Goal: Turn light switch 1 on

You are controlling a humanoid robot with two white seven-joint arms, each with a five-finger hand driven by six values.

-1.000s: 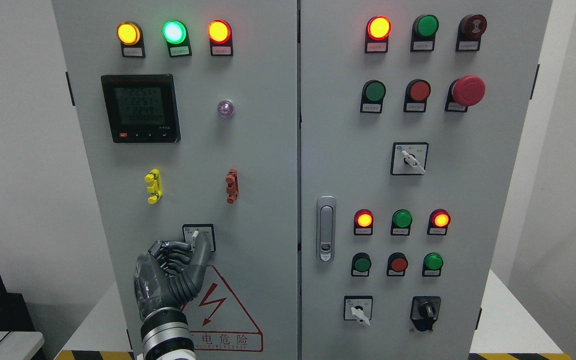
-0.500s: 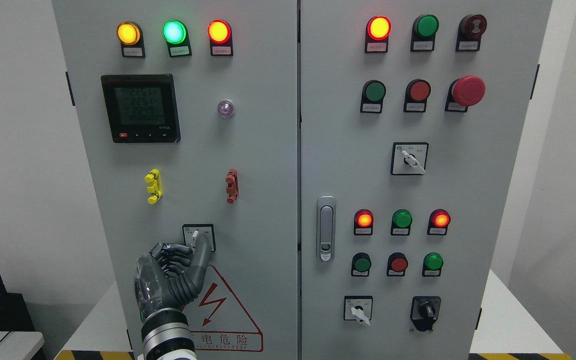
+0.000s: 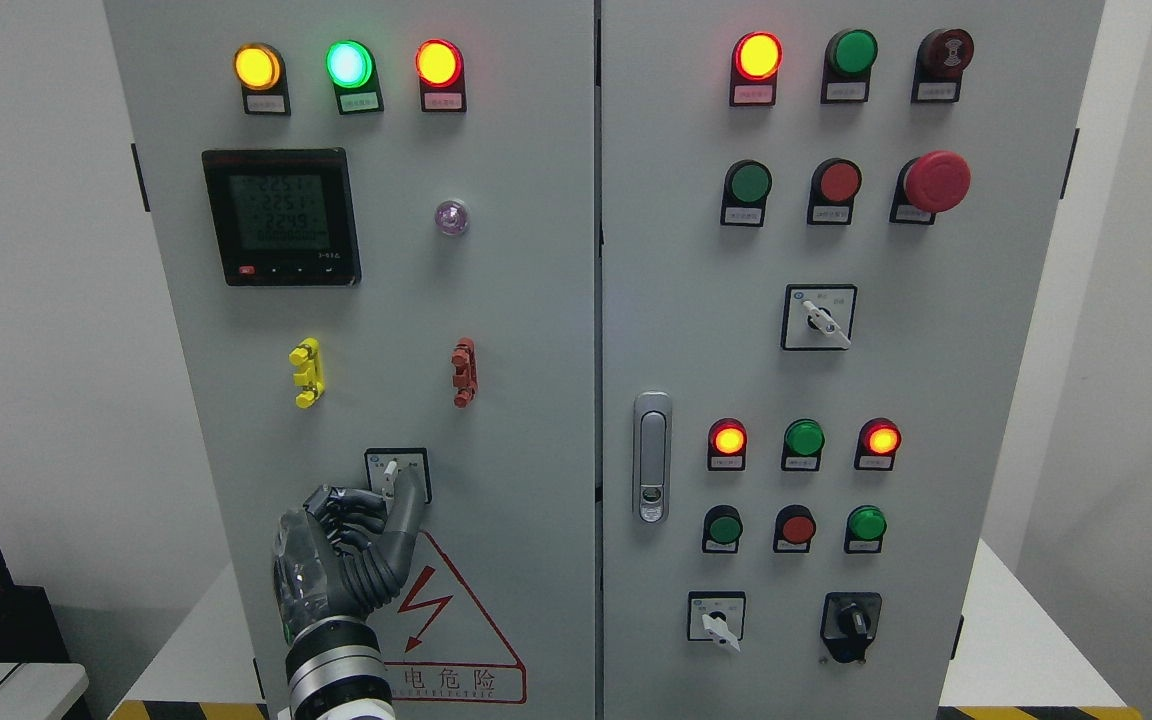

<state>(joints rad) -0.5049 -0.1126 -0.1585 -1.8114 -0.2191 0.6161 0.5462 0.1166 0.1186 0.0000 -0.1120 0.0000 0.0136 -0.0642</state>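
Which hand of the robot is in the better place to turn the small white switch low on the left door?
The left hand. It is raised against the left door, with a finger reaching the white lever of the switch. The right hand is not in view at all.

Head camera squarely faces cabinet (image 3: 576, 300) (close).

Light switch 1 (image 3: 395, 474) — white lever on square plate (black-framed), left door, low — lever near upright.
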